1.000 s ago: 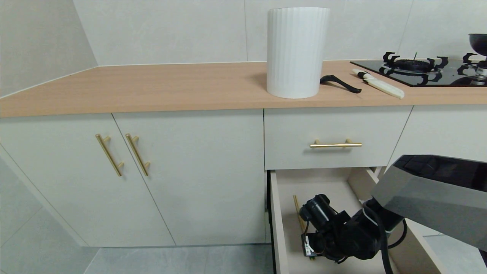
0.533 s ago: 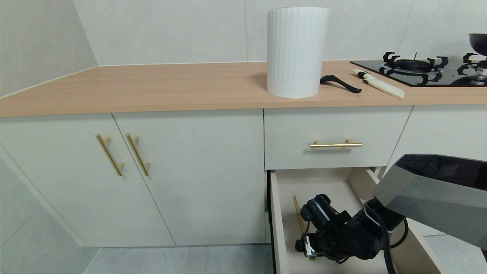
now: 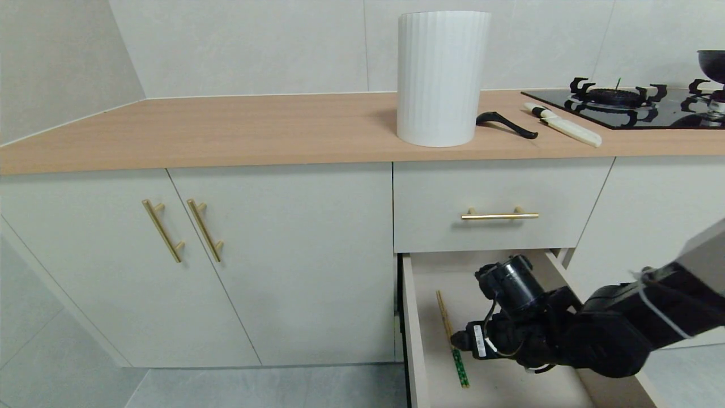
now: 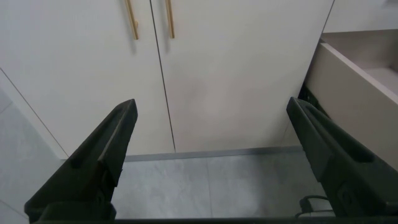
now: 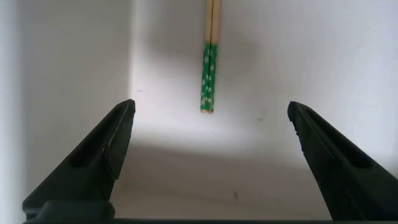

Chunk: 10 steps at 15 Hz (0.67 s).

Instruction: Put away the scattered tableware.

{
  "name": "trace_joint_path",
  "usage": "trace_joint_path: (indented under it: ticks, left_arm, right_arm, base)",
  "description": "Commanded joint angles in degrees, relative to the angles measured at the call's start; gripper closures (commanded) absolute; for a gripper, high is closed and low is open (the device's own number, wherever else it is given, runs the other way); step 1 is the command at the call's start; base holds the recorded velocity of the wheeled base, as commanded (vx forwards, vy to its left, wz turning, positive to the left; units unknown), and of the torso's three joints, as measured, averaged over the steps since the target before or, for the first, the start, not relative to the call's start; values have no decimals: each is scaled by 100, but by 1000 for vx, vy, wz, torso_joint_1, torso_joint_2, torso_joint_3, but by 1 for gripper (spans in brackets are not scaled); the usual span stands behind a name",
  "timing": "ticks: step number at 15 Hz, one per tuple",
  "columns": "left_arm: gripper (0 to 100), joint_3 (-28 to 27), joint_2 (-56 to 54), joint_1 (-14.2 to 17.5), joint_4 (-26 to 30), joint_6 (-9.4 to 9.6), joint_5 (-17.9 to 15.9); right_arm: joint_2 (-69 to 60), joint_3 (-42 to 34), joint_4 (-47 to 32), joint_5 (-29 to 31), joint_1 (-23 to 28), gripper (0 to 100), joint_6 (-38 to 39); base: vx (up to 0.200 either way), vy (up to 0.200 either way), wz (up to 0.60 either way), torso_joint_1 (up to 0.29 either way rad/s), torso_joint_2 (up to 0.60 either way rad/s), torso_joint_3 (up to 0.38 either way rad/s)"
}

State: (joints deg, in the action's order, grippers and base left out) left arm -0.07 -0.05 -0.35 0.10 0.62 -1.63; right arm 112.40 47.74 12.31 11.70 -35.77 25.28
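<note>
Chopsticks (image 3: 443, 313), a pale wooden pair with green patterned ends, lie flat on the floor of the open beige lower drawer (image 3: 412, 328), close along its left wall. The right hand (image 3: 478, 343) hangs inside that drawer just to the right of the pair, near its green end and not touching it. From the right wrist view the chopsticks (image 5: 210, 62) lie straight ahead of the right hand (image 5: 210, 124), the green end pointing back at the gap between the two black fingers (image 5: 106, 155), on bare drawer floor (image 5: 311, 62). The jaws are spread wide and hold nothing.

The left hand (image 4: 208, 121) is also spread wide and empty. It hangs low in front of the pale grey cabinet doors (image 4: 236, 68) with thin gold handles (image 4: 169, 18), above the grey tiled floor (image 4: 205, 186), with the side of the open drawer (image 4: 354, 81) off to its right.

Well above the right hand sits a closed upper drawer with a gold bar handle (image 3: 499, 215). Higher still is the wooden counter (image 3: 255, 127), which carries a tall white ribbed cylinder (image 3: 442, 79), a curved black utensil (image 3: 506, 123), a white-bladed knife (image 3: 561, 123) and a black gas hob (image 3: 623, 105).
</note>
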Motion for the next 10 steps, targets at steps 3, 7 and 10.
trace_joint_path:
  ticks: [3,7,10]
  left_arm:
    - [0,-1,5,0,-1,-1,5]
    - [0,-1,5,0,-1,-1,5]
    - [0,-1,5,0,-1,-1,5]
  right_arm:
    - [-1835,-256,-36,139,369,0,-604]
    - [-2468,-247,-27,130,791,0,-1034]
    - [-2706,-239,-18,130,1010,0,-1228]
  base:
    - [0,0,0,0,0,0]
    - [0,0,0,0,0,0]
    - [0,0,0,0,0,0]
